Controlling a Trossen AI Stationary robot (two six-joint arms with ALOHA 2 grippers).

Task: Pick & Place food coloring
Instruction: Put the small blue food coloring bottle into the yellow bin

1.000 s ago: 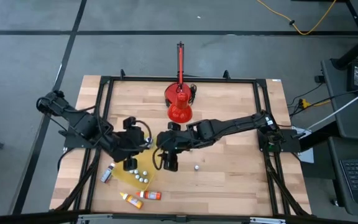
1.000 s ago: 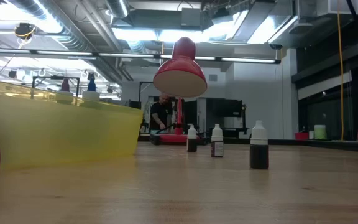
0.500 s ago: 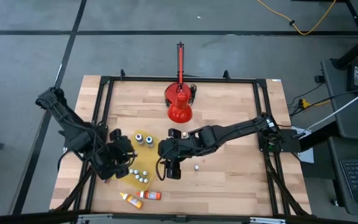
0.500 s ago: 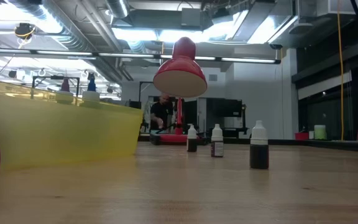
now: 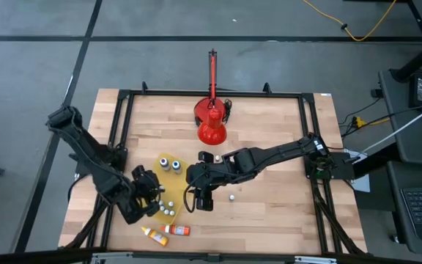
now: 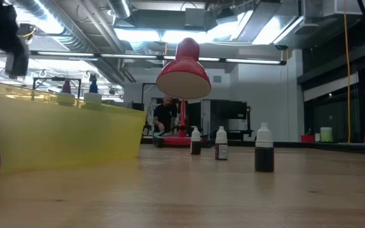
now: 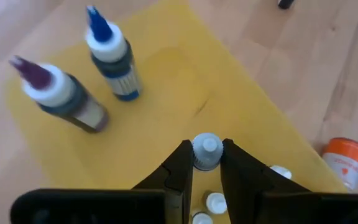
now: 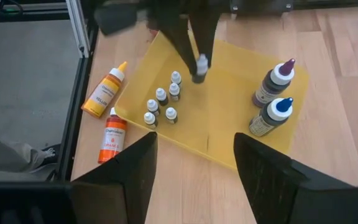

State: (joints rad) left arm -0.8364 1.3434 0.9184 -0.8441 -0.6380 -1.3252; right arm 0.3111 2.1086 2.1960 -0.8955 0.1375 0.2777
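My left gripper (image 5: 149,199) is over the yellow tray (image 5: 168,187) and shut on a small dark food coloring bottle with a white cap (image 7: 206,151); the right wrist view also shows this bottle (image 8: 199,68). Several more small white-capped bottles (image 8: 162,102) stand upright in the tray's near part. Two larger bottles with blue and purple tips (image 7: 114,56) stand on the tray's far part. My right gripper (image 5: 202,199) is open and empty just right of the tray. Three small dark bottles (image 6: 221,144) stand on the wood. My left gripper pinches the small bottle at its white cap and neck (image 7: 205,155) between its two fingers. The fingers (image 8: 188,37) come from above, pointing down. The bottle hangs upright over the tray; whether its base touches the tray I cannot tell.
One yellow and one orange bottle (image 5: 152,235) (image 5: 178,229) lie on the wood near the table's near edge. A red lamp (image 5: 211,125) with an upright red rod stands at the far middle. A small white-capped bottle (image 5: 231,196) stands right of my right gripper.
My left gripper has gone toward the table's near edge, from beside the two tipped bottles to over the tray's near part, uncovering those two bottles. My right gripper has shifted a little toward the near edge.
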